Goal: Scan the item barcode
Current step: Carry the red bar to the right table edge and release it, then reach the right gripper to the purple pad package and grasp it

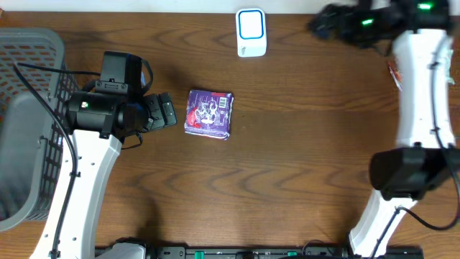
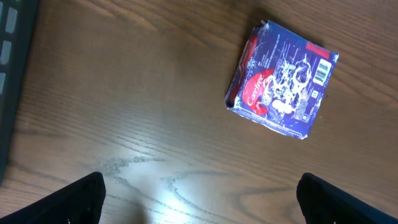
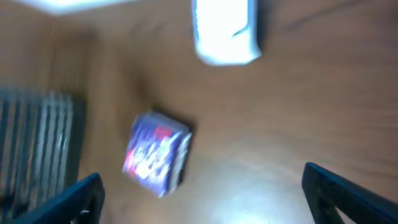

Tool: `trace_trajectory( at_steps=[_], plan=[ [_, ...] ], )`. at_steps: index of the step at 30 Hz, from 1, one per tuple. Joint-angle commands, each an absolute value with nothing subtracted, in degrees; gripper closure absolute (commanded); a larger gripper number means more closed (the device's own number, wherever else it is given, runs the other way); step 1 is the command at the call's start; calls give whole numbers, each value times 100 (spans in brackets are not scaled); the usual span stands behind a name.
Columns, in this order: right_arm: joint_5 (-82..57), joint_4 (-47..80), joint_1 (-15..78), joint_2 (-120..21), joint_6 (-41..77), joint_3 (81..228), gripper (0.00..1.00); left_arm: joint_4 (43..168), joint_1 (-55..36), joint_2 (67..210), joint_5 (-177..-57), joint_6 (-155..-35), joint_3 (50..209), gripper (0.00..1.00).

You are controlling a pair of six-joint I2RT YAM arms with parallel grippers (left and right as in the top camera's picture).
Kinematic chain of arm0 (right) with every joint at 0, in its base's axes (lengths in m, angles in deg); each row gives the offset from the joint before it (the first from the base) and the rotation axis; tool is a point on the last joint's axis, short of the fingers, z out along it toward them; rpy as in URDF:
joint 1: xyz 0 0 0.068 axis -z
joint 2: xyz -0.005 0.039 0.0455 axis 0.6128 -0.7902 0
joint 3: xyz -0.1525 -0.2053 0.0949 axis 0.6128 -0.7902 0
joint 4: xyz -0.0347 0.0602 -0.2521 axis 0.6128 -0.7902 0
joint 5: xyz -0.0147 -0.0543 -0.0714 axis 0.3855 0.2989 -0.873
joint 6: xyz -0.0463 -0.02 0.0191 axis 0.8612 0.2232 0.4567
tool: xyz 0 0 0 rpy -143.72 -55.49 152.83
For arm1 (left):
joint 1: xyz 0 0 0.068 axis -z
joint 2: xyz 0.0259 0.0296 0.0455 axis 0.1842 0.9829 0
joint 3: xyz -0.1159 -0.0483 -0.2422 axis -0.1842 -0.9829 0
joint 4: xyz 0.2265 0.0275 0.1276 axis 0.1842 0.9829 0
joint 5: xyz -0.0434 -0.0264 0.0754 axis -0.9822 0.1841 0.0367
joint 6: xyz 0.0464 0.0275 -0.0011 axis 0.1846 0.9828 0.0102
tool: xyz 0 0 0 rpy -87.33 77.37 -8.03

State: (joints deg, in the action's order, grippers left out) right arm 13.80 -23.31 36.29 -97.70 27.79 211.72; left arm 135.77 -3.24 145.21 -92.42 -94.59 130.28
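Packet (image 1: 209, 113): flat, square, glossy purple wrapper, lying on wood-grain table (image 1: 287, 165). Your left gripper (image 1: 164, 113) hangs beside it, fingers spread; your right gripper (image 3: 202, 196) likewise spread wide.

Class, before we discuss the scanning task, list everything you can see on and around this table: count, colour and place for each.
Table: one, brown wood grain, under everything.
Packet: one, purple with red and white print, barcode facing up, lying flat near the table's middle.
Scanner: one, white with a blue-rimmed face, at the top edge in the overhead view, beyond the packet.
Basket: one, grey mesh, at the left edge.
Left arm and right arm: white with black joints, one at each side.
Left gripper: one, black, open, empty, just left of the packet, not touching it.
Right gripper: one, black, open, empty, well away from the packet.
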Motion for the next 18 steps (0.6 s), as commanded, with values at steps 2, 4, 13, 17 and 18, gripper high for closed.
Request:
trace_trajectory(
  at_steps=[2, 4, 13, 17, 18],
  plan=[
    [1157, -2493, 2578, -10173, 3290, 21164, 1, 13595, -343, 14532, -9190, -9446, 13061, 2],
    [811, -2469, 2104, -10446, 3288, 21164, 1, 13592, -343, 14532, -9192, -9446, 13061, 2],
    [685, -1756, 1125, -11718, 3288, 21164, 7, 13595, -343, 14532, -9190, -9446, 13061, 2],
    [1008, -1492, 1000, -12059, 3297, 21164, 10, 13595, -343, 14532, -9192, -9446, 13061, 2],
    [1139, -1435, 987, -12133, 3315, 21164, 10, 13595, -343, 14532, -9192, -9446, 13061, 2]
  ],
)
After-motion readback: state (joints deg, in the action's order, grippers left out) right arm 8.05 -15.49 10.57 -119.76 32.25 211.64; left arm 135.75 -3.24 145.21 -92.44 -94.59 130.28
